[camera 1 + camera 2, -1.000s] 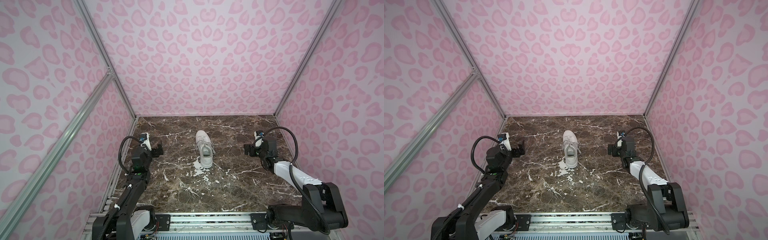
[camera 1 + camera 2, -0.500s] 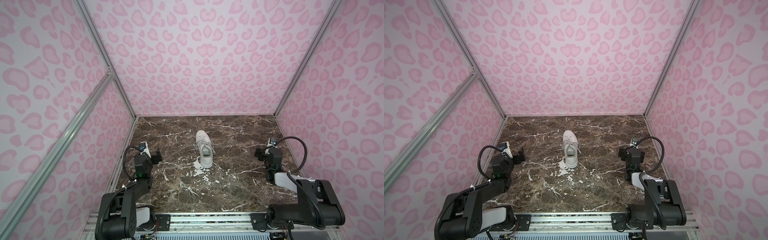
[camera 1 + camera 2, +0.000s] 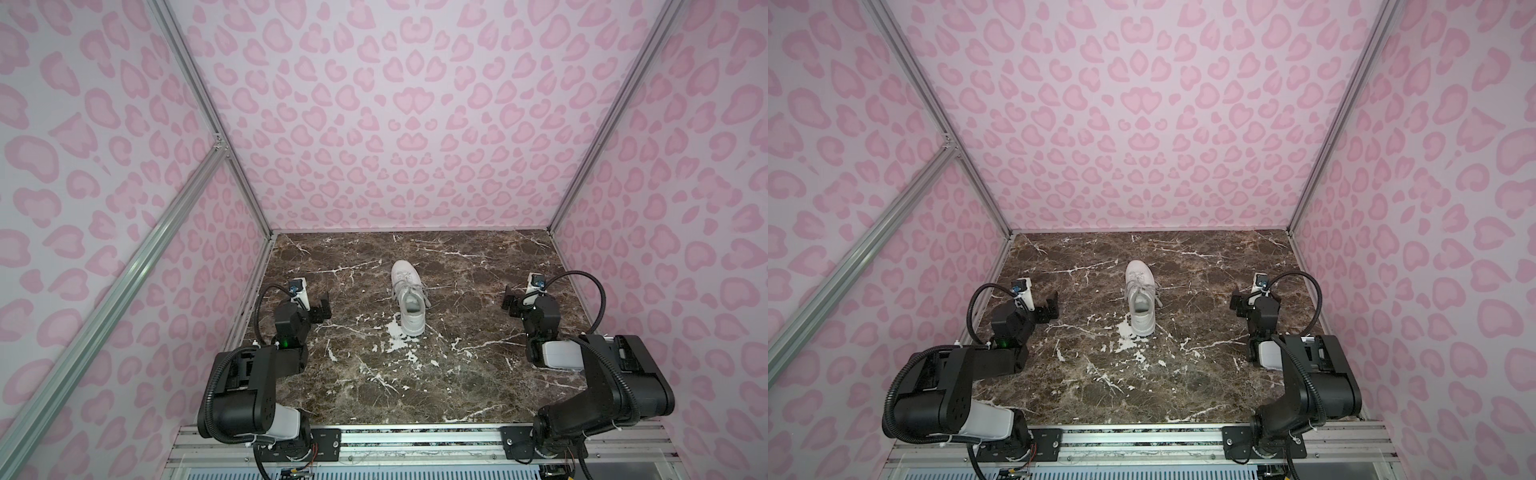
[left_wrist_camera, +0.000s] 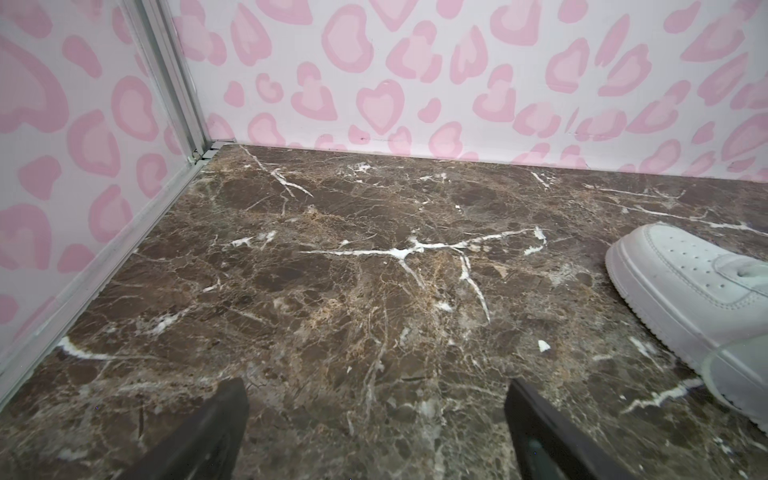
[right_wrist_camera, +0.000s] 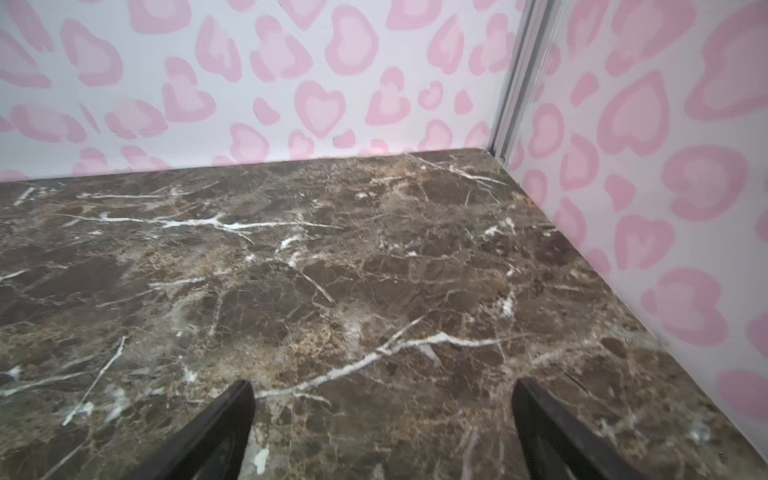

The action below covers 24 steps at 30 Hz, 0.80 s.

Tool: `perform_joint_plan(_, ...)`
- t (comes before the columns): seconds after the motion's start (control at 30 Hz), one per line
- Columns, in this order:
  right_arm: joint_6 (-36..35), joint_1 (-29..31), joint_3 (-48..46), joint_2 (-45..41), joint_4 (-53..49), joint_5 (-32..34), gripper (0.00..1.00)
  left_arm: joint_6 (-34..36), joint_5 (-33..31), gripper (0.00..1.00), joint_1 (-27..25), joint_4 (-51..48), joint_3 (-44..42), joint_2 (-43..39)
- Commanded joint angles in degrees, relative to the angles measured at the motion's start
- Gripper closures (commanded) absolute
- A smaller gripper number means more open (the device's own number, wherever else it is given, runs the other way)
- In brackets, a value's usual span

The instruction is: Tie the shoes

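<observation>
The left end effector (image 4: 376, 386) and right end effector (image 5: 382, 384) are wide open, holding nothing. The shoe (image 4: 685, 291) between them is cut off in the left wrist view.

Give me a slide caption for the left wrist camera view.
Left gripper, jaws open, above the brown marble tabletop, toe of the white sneaker nearby, pink-patterned walls behind.

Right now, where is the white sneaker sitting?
In both top views the white sneaker stands mid-table on the marble tabletop, toe toward the back wall, between the left gripper and right gripper, touching neither.
</observation>
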Motion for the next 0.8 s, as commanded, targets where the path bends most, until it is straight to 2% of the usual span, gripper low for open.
perform_joint_plan(0.0, -1.3, 0.2, -0.2, 0.5, 0.3, -1.0, 0.01, 0.8, -2.0, 0.03, -0.4, 1.0, 0.6, 0.2)
perform_joint_plan(0.07, -1.2, 0.3, 0.7, -0.4, -2.9, -0.7, 0.01, 0.9, -2.1, 0.03, -0.5, 0.9, 0.6, 0.2)
perform_joint_plan(0.77, -1.3, 0.5, 0.5, -0.3, -2.4, -0.5, 0.02, 1.0, -3.3, 0.03, -1.0, 0.6, 0.7, 0.1)
